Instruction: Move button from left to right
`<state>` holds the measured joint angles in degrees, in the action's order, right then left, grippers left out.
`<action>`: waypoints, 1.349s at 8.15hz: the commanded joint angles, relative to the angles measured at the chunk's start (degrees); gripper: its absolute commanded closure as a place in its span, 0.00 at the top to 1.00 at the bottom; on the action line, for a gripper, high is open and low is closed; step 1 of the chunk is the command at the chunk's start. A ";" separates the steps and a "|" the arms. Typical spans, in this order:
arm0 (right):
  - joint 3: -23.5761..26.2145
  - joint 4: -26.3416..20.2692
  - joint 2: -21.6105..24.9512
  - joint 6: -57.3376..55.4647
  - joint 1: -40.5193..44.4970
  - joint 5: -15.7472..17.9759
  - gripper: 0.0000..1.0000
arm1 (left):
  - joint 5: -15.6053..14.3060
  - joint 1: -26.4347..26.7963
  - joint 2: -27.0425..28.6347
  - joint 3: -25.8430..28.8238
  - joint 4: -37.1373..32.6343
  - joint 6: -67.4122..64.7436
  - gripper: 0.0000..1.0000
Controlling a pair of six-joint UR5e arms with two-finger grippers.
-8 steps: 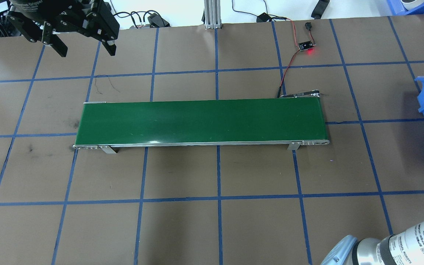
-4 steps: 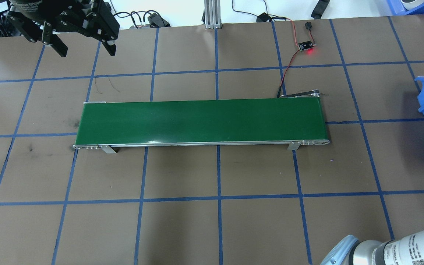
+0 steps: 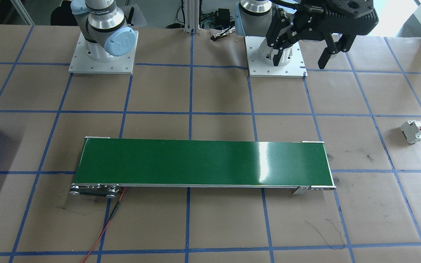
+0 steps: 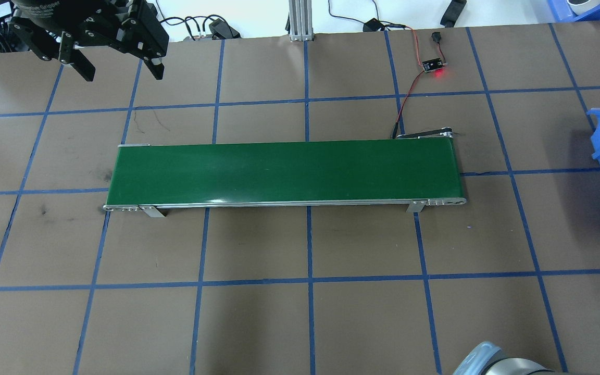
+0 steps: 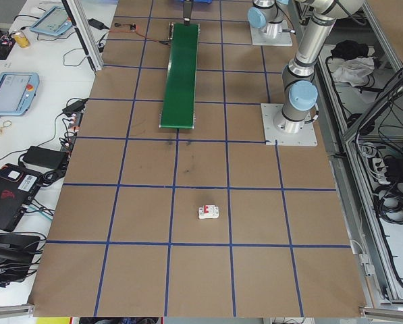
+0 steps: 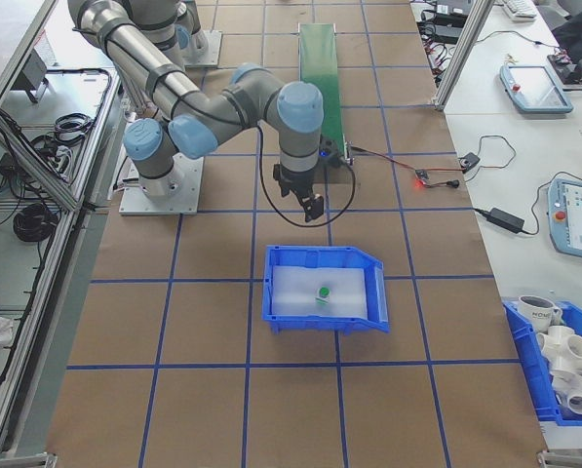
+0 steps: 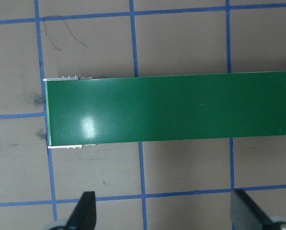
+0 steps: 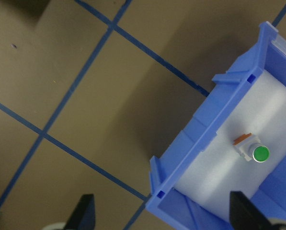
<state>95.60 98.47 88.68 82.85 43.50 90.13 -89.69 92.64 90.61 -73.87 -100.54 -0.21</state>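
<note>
Button (image 8: 256,151) sits inside the blue bin (image 8: 206,128) — just ahead of the spread right gripper (image 8: 164,213) — left gripper (image 3: 303,51) spread too.

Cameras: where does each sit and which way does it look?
Front: across table, facing bases; left gripper.
Overhead: behind robot, down on belt; left gripper.
Left side: table's end; breaker, left arm.
Right side: opposite end; bin, right arm.
Left wrist: down on belt; fingertips.
Right wrist: fingertips over bin, button; right side shares those.

Green conveyor belt (image 4: 284,172) mid-table; circuit breaker (image 3: 413,132) well apart.
</note>
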 commanded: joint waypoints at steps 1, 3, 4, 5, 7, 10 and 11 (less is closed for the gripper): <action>-1.72 -9.59 7.63 -24.30 11.30 0.04 1.00 | -0.05 0.00 0.00 -0.05 0.09 0.04 1.00; -4.88 -12.60 7.73 -43.65 22.88 0.57 1.00 | -0.05 0.00 0.00 -0.05 0.08 0.04 1.00; -5.50 -12.52 7.56 -52.96 29.64 0.92 1.00 | -0.05 0.00 0.00 -0.05 0.09 0.04 1.00; -5.68 -11.47 6.77 -61.50 35.45 0.84 1.00 | -0.05 0.00 0.00 -0.05 0.09 0.04 1.00; -10.92 -9.18 2.05 -70.34 43.91 2.05 1.00 | -0.05 0.00 0.00 -0.05 0.00 0.04 1.00; -12.80 -8.91 -0.70 -71.87 48.08 4.79 1.00 | -0.05 0.00 -0.09 -0.05 0.08 0.04 1.00; -12.72 -9.00 -0.79 -71.87 48.08 5.14 1.00 | -0.05 0.00 -0.09 -0.05 0.00 0.04 1.00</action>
<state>83.06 89.36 88.44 11.38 90.78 94.48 -89.74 92.64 90.54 -73.91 -100.50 -0.18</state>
